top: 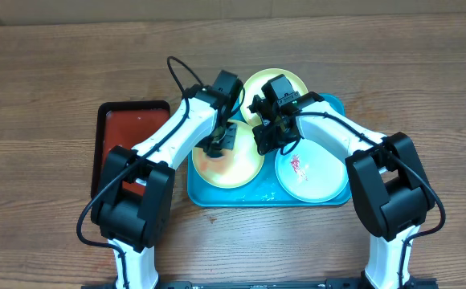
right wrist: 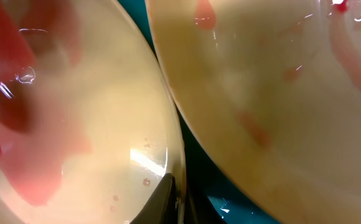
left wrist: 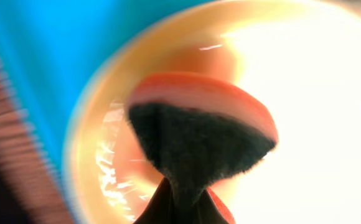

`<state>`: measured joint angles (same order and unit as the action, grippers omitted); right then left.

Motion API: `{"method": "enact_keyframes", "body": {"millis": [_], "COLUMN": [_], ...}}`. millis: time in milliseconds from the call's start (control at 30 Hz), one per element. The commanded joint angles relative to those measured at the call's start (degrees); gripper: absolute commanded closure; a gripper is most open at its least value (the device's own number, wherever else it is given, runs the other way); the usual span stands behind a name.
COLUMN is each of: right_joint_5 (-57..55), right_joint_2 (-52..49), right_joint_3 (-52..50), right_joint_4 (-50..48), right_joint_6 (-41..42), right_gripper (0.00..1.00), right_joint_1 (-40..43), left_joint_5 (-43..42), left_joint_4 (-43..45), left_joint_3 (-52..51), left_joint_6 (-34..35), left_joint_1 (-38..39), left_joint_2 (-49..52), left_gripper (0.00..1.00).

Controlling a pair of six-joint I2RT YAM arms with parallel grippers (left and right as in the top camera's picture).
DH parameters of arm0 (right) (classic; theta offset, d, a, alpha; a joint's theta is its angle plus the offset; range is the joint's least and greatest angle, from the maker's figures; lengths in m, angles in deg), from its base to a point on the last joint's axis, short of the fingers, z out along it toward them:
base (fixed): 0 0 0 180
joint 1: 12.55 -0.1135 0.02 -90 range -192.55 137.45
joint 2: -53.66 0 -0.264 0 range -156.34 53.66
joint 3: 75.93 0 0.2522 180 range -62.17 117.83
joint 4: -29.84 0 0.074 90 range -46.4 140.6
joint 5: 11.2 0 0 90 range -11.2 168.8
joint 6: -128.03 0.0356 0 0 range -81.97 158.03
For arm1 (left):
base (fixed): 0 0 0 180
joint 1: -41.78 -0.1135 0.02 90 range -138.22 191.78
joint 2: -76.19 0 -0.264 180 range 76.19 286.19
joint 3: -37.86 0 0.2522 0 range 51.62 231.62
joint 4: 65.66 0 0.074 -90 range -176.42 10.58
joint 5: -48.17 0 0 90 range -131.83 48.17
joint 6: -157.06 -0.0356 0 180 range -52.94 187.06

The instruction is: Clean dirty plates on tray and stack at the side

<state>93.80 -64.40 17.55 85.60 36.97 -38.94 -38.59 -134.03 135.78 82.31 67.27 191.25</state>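
Three plates lie on the turquoise tray (top: 205, 195). A yellow-green plate (top: 237, 167) is at the front left, another yellow-green plate (top: 259, 84) at the back, and a white plate (top: 317, 181) with a red smear at the right. My left gripper (top: 215, 146) is shut on a sponge (left wrist: 199, 137) with a dark scrub face and red back, pressed on the front-left plate (left wrist: 99, 162). My right gripper (top: 263, 143) is shut on that plate's right rim (right wrist: 171, 149). In the right wrist view the neighbouring plate (right wrist: 280, 81) shows red smears.
A smaller dark red tray (top: 128, 132) with a black rim lies on the wooden table left of the turquoise tray. Both arms reach over the tray. A strip of turquoise tray (right wrist: 218, 180) shows between the two plates.
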Motion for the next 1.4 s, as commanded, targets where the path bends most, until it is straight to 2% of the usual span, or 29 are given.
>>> {"method": "enact_keyframes", "body": {"millis": [0, 167, 333, 433, 567, 600, 767, 867, 1100, 1133, 1300, 1367], "right_joint_5": [-2.58, -2.97, -2.95, -2.97, -2.97, -2.97, -2.99, -2.97, -5.42, -8.2, -17.14, -24.98], "right_joint_2": [-1.29, -1.29, -1.29, -1.29, -1.29, -1.29, -1.27, -1.11, 0.15, 0.7, 1.75, 1.99], "right_joint_3": [0.55, 0.55, 0.55, 0.55, 0.55, 0.55, 0.57, 0.98, 6.4, 9.05, 15.67, 18.95], "right_joint_4": [0.28, 0.26, 0.04, 0.02, 0.26, 0.39, 0.9, 1.49, 6.75, 8.98, 14.1, 16.13], "right_joint_6": [-0.42, -0.42, -0.39, -0.39, -0.39, -0.39, -0.42, -0.39, -0.42, -0.42, -0.46, -0.44], "right_gripper": [0.93, 0.93, 0.93, 0.93, 0.95, 0.96, 0.96, 0.96, 0.96, 0.96, 0.96, 0.96], "right_joint_1": [0.74, 0.76, 0.74, 0.74, 0.74, 0.74, 0.74, 0.74, 0.44, -0.09, -2.69, -4.92], "left_joint_5": [-14.84, -12.7, -10.93, 2.84, 22.77, 24.46, 25.27, 24.85, 13.44, 10.67, 8.66, 8.26], "left_joint_4": [-0.46, 2.25, 10.05, 12.5, 12.55, 13.0, 14.01, 11.61, 4.55, 3.65, 0.79, -1.88], "left_joint_3": [0.94, -4.63, -11.23, -13.57, -13.49, -13.49, -11.45, -7.58, 2.86, 4.57, 5.25, 5.25], "left_joint_6": [-5.25, -5.2, -6.23, -4.04, 6.73, 7.3, 7.28, 8.41, 8.57, 8.59, 8.92, 9.66], "left_joint_1": [0.11, 0.13, 0.39, 0.87, 0.68, 0.66, 0.66, 0.66, -0.83, -2.47, -9.42, -13.99], "left_joint_2": [-0.96, -0.96, -0.96, -0.96, -0.98, -0.98, -1.03, -1.92, -6.75, -8.94, -13.73, -14.38], "left_gripper": [0.96, 0.96, 0.96, 0.96, 0.96, 0.96, 0.96, 0.96, 0.96, 0.96, 0.96, 0.95]}}
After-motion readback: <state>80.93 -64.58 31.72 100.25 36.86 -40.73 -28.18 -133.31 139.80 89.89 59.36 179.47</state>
